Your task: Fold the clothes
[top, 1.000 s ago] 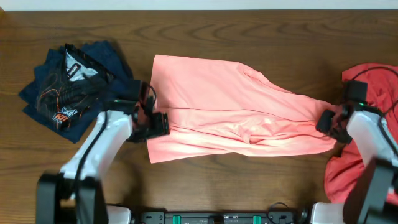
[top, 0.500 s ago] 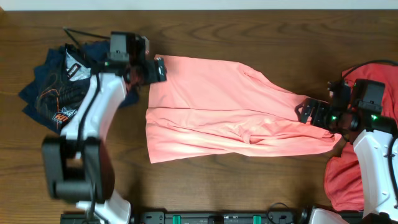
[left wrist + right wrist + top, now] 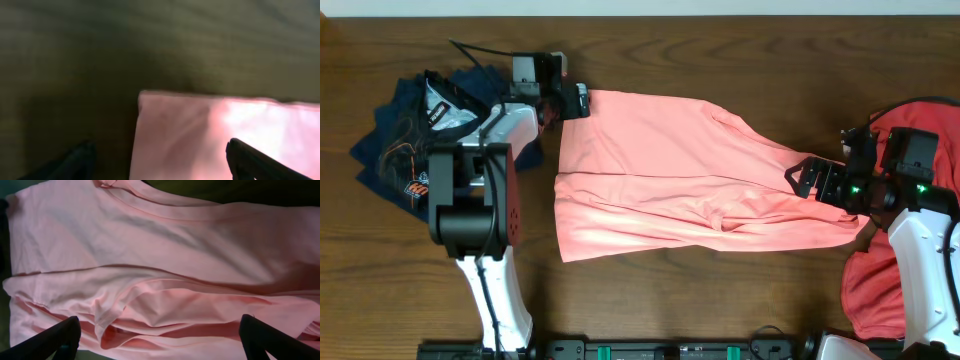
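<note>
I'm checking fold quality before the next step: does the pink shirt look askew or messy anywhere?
Yes. The pink T-shirt is lopsided: wide and flat at its left end, tapering to a bunched point by the right gripper. Loose creases ridge its lower half.

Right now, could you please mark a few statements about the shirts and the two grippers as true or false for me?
1. The salmon-pink T-shirt lies on the table with a gripper at each end. True.
2. The left gripper is shut on the T-shirt's corner. False: its jaws stand open over that corner.
3. A dark navy garment lies to the left of the T-shirt. True.
4. The coral-red shirt is spread on top of the T-shirt. False: it lies off the T-shirt's right end.
5. The right gripper is open. True.
</note>
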Robot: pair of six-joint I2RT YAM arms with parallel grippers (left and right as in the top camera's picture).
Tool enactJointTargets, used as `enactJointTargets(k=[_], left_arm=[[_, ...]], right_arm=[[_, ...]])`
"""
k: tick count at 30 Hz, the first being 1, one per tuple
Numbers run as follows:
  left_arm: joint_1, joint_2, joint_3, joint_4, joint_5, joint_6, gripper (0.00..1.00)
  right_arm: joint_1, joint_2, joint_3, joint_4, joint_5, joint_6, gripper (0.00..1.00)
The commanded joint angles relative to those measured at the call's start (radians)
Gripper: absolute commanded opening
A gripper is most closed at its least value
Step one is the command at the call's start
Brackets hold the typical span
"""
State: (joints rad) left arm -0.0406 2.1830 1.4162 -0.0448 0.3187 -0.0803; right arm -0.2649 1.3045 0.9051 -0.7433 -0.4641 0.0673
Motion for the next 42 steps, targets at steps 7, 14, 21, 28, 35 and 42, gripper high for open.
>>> enactJointTargets(k=[7,14,21,28,35,42], left_arm=[[-0.072,0.058,0.017,-0.006,0.058,0.028,0.3],[-0.039,-0.013,0.017,-0.09,0.059,-0.005,0.06],[-0.028,-0.201,0.016,-0.321,0.058,-0.009,0.06],[-0.038,-0.316,0.016,-0.47,0.059,-0.037,0.06],[-0.039,-0.318,0.01,-0.503,0.058,-0.037,0.06],[-0.039,-0.318,0.01,-0.512,0.059,-0.037,0.06]], right_arm=[[0.042,-0.001,0.012,-0.007,0.08,0.056,0.91],[0.162,0.059,0.021,0.01,0.204,0.086,0.82],[0.291,0.243,0.188,0.037,0.328,0.104,0.83],[0.399,0.528,0.452,0.095,0.33,0.068,0.89],[0.477,0.756,0.559,0.2,0.241,0.02,0.93],[0.522,0.857,0.559,0.321,0.261,0.005,0.89]])
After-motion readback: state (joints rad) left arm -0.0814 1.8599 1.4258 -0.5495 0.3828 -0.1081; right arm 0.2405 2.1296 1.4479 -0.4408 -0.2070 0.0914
